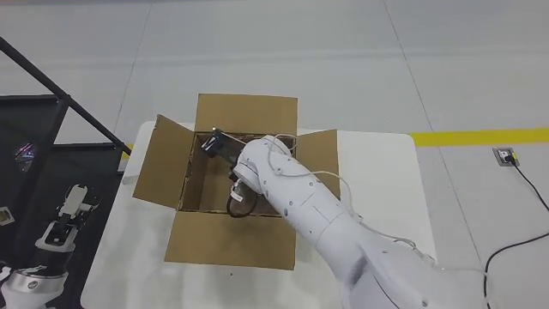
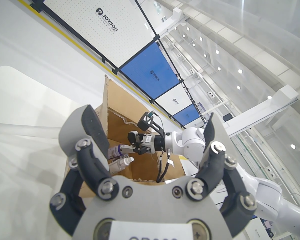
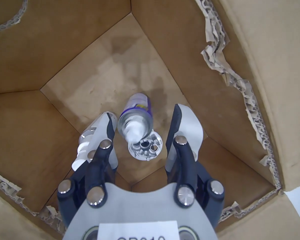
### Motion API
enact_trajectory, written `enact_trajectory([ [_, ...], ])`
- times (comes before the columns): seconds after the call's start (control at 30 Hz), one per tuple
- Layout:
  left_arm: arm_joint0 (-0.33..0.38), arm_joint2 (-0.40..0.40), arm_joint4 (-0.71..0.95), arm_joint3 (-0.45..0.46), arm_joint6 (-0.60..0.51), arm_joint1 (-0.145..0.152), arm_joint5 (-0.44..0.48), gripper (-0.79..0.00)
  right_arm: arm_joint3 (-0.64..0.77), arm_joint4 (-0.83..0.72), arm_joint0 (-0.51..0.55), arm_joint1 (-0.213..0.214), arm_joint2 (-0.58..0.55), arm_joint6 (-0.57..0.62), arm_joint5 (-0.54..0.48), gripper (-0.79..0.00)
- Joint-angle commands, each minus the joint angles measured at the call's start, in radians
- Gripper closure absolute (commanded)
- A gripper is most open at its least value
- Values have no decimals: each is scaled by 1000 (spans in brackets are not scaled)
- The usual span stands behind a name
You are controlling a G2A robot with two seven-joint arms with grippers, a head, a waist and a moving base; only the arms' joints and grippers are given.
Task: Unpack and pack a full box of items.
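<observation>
From above, the right arm point(image 1: 292, 190) is down inside the open box point(image 1: 230, 242) on the counter point(image 1: 377, 180). The left tool point(image 2: 150, 117) is empty, its jaws spread wide. The right tool point(image 3: 143, 112), jaws apart, straddles a purple-banded bottle point(image 3: 137, 106) beside a white spray bottle point(image 3: 83, 138). Both bottles sit in the box, so unpacking looks undone.

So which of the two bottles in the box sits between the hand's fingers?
The purple-banded bottle: it sits between the right hand's open fingers. The white-capped bottle is outside them, beside one finger.
</observation>
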State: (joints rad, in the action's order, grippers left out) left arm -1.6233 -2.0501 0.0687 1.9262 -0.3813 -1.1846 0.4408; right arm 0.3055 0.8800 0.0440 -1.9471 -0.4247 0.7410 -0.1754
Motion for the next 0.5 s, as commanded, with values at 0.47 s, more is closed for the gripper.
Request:
enact_trajectory([
  [0.47, 0, 0, 0, 0, 0, 0, 0, -785, -1, -117, -115, 29, -119, -72, -220, -723],
])
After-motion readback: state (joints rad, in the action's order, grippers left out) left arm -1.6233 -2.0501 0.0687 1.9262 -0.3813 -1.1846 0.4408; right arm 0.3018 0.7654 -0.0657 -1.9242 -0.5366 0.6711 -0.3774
